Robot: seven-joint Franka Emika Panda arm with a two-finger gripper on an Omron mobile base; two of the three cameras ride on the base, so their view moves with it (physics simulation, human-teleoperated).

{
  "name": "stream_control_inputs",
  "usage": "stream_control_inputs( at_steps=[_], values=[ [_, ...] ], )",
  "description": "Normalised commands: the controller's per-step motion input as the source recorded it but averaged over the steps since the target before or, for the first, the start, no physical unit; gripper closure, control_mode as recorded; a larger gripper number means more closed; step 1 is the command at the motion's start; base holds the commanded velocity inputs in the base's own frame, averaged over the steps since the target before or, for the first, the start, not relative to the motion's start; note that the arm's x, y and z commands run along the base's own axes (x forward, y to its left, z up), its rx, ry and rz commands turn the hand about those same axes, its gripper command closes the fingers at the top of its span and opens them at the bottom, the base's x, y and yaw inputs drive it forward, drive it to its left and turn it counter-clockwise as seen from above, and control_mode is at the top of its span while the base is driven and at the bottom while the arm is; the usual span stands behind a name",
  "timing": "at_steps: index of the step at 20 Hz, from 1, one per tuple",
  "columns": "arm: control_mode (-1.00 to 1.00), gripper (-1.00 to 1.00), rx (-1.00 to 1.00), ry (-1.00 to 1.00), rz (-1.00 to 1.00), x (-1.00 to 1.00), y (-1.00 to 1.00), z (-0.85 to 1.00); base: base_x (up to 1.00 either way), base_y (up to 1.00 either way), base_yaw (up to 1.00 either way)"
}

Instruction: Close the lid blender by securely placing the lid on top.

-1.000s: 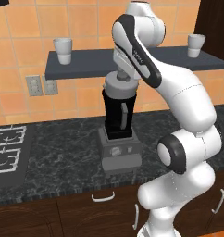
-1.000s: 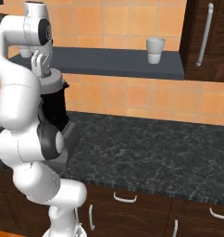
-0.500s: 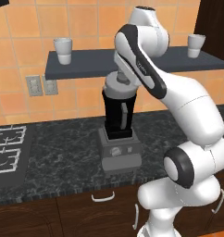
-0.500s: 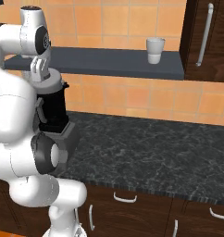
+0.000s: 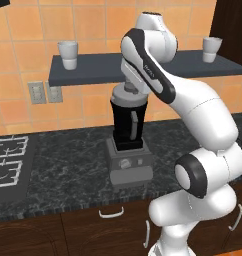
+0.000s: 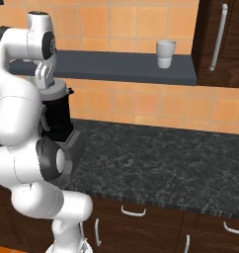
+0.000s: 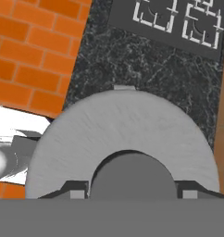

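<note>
Where orange tiles end, dark speckled counter (image 5: 63,170) begins.

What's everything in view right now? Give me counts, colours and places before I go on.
lid: 1, grey, on top of the blender jar, under the gripper
blender: 1, black jar on grey base with dial, on the counter below the shelf
cups: 2, white, on the shelf, one near each end
shelf: 1, dark grey, on the tiled wall
counter: 1, black speckled, over brown drawers
stove grates: white, left end of counter
wall sockets: 2, grey, on tiles left of blender
cabinet: 1, dark brown, right of shelf
gripper: 1, fingertips either side of the lid knob
</note>
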Motion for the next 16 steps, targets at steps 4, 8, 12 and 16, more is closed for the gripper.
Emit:
stream_control_inputs(
  at_steps=[4,8,12,16],
  values=[
    [-1.00,-1.00,0.00,0.02,0.00,-0.04,0.00,-0.68,0.00,0.00,0.00],
    [-1.00,-1.00,0.00,0.00,0.00,0.00,0.00,-0.27,0.00,0.00,0.00],
    [-1.00,-1.00,0.00,-0.06,0.00,0.00,0.00,-0.02,0.00,0.00,0.00],
    [-1.00,-1.00,0.00,-0.19,0.00,-0.03,0.00,0.08,0.00,0.00,0.00]
  ],
)
